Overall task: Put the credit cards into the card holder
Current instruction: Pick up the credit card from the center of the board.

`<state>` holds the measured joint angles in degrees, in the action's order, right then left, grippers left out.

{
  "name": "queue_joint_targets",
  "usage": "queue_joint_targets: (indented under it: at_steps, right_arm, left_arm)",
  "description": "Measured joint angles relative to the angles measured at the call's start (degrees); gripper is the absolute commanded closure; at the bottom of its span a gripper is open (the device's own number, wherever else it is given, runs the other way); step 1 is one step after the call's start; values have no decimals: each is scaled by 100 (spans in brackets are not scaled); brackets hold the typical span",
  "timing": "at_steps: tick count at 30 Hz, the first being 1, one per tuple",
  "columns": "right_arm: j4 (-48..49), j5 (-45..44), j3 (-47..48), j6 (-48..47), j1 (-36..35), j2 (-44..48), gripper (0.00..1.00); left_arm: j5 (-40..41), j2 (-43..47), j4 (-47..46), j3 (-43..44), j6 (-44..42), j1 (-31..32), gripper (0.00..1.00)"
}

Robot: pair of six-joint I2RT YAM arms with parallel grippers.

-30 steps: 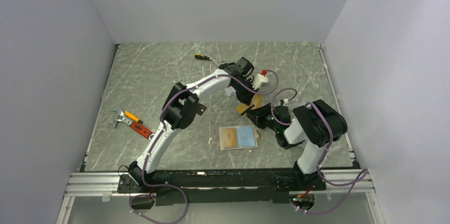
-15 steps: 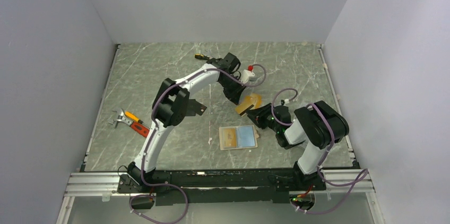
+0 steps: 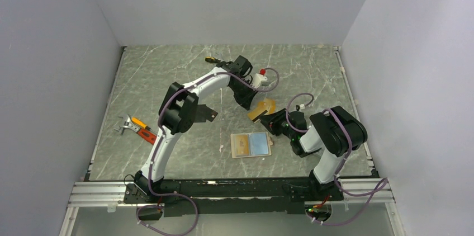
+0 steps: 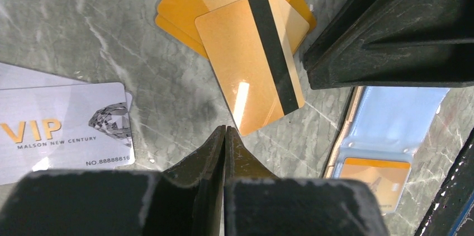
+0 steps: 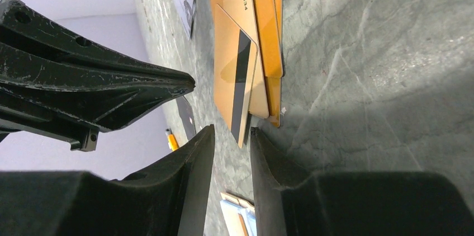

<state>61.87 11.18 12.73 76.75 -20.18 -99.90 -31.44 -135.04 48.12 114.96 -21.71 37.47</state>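
Several orange credit cards [image 3: 265,105] lie overlapped on the marble. The top one, gold with a black stripe [image 4: 251,62], [image 5: 235,74], has one end raised. My right gripper [image 5: 232,131], [image 3: 267,117] is open a narrow gap, and that card's near end sits between its tips, untouched. My left gripper [image 4: 225,130], [image 3: 246,100] is shut and empty, its tip at the same card's edge. Silver cards [image 4: 61,127] lie to its left. A black card [image 3: 211,114] lies further left. The card holder [image 3: 251,145], [image 4: 385,135] lies open with an orange card in one pocket.
A screwdriver [image 3: 212,60] lies at the back of the table. An orange-handled tool [image 3: 138,128] sits near the left edge. The metal rail [image 3: 235,187] with both arm bases runs along the front.
My left arm has swung its wrist to the left and a little back, and its tip now rests by the striped card. The right gripper has hardly moved.
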Motion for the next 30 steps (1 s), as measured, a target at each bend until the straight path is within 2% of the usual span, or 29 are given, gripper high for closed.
queue_joint_targets:
  at_steps: [30]
  right_arm:
    - [122, 48, -17, 22, 37, -63, 65]
  left_arm:
    - [197, -70, 24, -138, -286, 186, 93]
